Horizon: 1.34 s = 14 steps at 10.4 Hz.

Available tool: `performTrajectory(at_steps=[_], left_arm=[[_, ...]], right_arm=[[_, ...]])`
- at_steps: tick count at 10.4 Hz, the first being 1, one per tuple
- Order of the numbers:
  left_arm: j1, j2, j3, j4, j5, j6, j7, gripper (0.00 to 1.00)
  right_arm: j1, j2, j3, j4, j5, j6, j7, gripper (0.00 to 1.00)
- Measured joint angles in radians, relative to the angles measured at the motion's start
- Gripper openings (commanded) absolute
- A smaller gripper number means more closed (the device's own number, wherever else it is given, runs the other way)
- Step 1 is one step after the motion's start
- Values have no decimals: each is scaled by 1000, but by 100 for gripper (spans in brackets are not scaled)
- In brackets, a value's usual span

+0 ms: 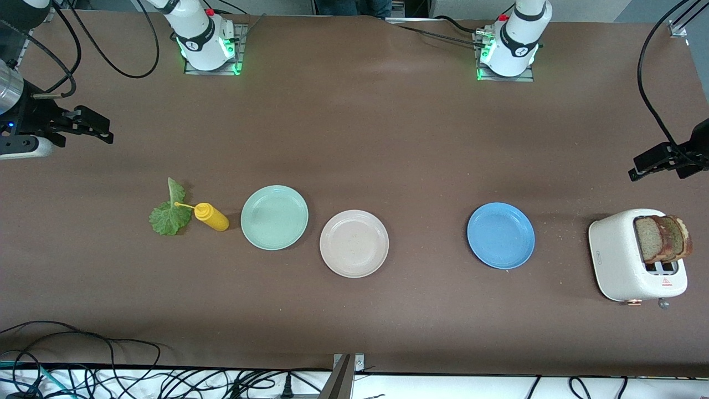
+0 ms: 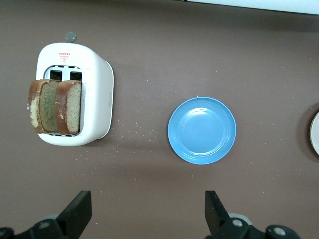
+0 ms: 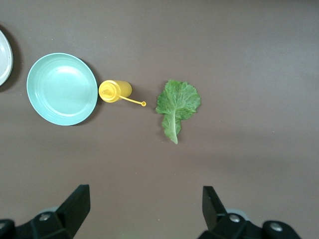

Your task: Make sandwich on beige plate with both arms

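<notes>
The beige plate (image 1: 354, 244) lies bare near the table's middle; its rim shows in the left wrist view (image 2: 315, 133) and the right wrist view (image 3: 4, 57). Two brown bread slices (image 1: 662, 238) stand in a white toaster (image 1: 615, 260) at the left arm's end, also in the left wrist view (image 2: 55, 106). A green lettuce leaf (image 1: 169, 213) lies flat toward the right arm's end, also in the right wrist view (image 3: 177, 104). My left gripper (image 1: 645, 166) (image 2: 148, 214) is open and empty over bare table near the toaster. My right gripper (image 1: 99, 130) (image 3: 144, 211) is open and empty over bare table near the lettuce.
A mint green plate (image 1: 274, 217) lies beside the beige plate, toward the right arm's end. A yellow squeeze bottle (image 1: 212, 216) lies between it and the lettuce. A blue plate (image 1: 501, 235) lies between the beige plate and the toaster. Cables run along the table's near edge.
</notes>
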Motion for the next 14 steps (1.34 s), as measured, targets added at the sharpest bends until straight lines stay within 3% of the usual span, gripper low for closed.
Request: performTrajectory(at_steps=[9, 14], left_arm=[[0, 0, 2, 0, 1, 0, 0, 100], [-1, 0, -3, 1, 1, 0, 0, 100]], right_arm=[[-1, -1, -10, 12, -31, 0, 0, 100], [-3, -10, -56, 87, -26, -67, 0, 100]])
